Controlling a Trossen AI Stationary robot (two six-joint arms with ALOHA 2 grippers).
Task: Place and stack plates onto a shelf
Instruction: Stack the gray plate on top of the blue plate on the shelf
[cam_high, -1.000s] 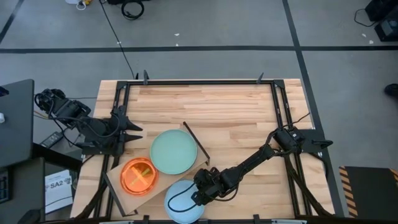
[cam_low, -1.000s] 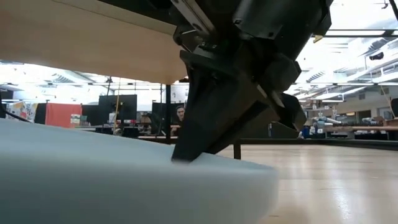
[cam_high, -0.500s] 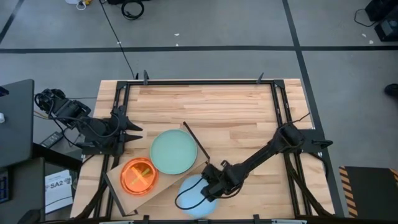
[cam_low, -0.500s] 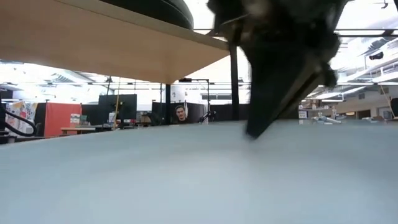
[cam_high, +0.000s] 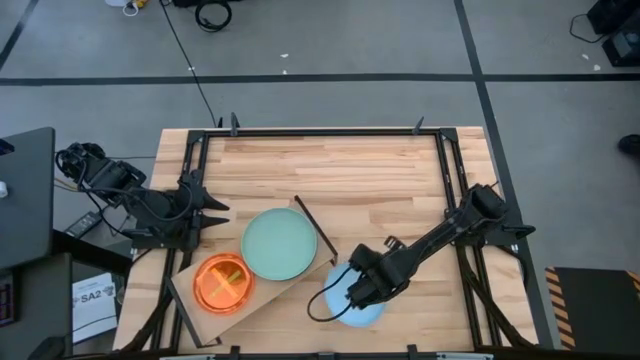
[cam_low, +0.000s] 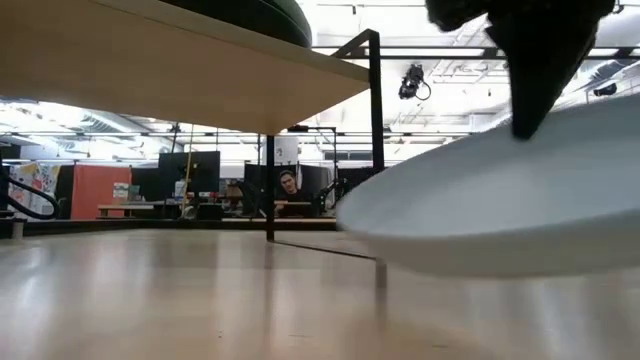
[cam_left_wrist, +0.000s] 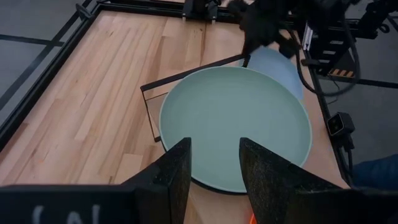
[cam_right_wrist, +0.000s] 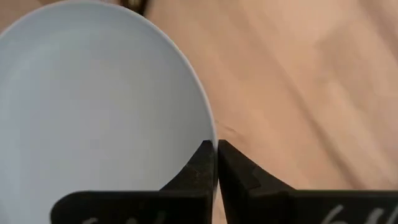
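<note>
From above I see the slatted wooden bench (cam_high: 370, 180) on a grey taped floor, with the shelf (cam_high: 262, 292) lying aslant at its near left and carrying the mint-green plate (cam_high: 279, 243) and the orange plate (cam_high: 223, 282); a black plate (cam_left_wrist: 205, 184) shows only as a rim under the mint-green one. My right pincer (cam_high: 352, 296) is clamped on the rim of the light-blue plate (cam_high: 355, 297), holding it tilted just above the bench beside the shelf's black-framed end, while my left pincer (cam_high: 215, 211), fingers parted and empty, waits at the bench's left edge. The low view looks into a room where a person (cam_low: 290, 186) sits far behind, and the right arm covers much of the blue plate from overhead.
</note>
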